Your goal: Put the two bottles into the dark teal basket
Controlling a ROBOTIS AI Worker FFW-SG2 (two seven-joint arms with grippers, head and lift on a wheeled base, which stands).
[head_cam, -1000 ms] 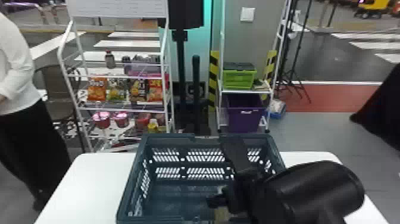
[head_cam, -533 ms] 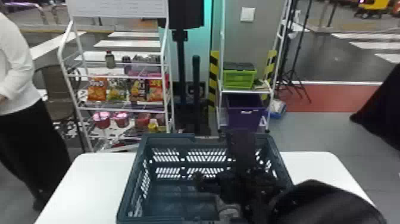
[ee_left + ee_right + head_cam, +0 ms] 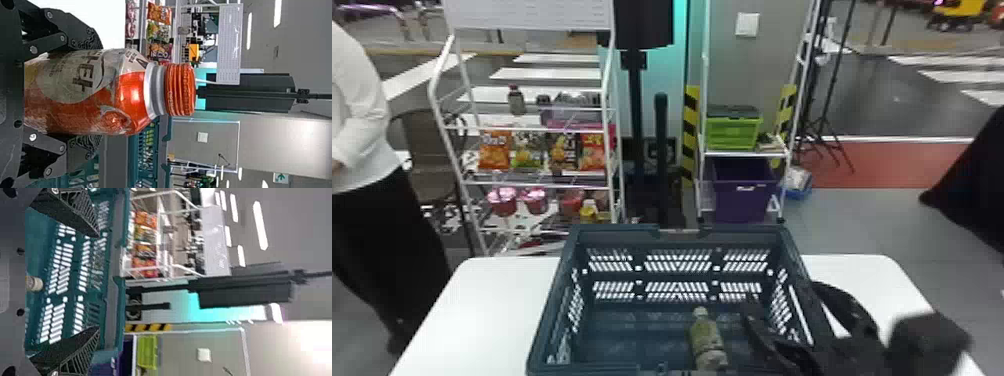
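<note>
Orange-capped bottle [image 3: 125, 94] is upright in the left gripper [image 3: 96, 92], whose two fingers press its body from both sides, the cap above them. The dark teal basket [image 3: 612, 232] rests on the white table [image 3: 482, 305] and shows beyond that bottle in the left wrist view. The olive-toned bottle [image 3: 707, 340] is inside the basket; whether it stands or leans, I cannot tell. The right gripper [image 3: 774, 295] is over the basket's right side, beside this bottle. In the right wrist view the right gripper's [image 3: 98, 282] fingers are spread wide, the pale cap showing between them, touching neither.
</note>
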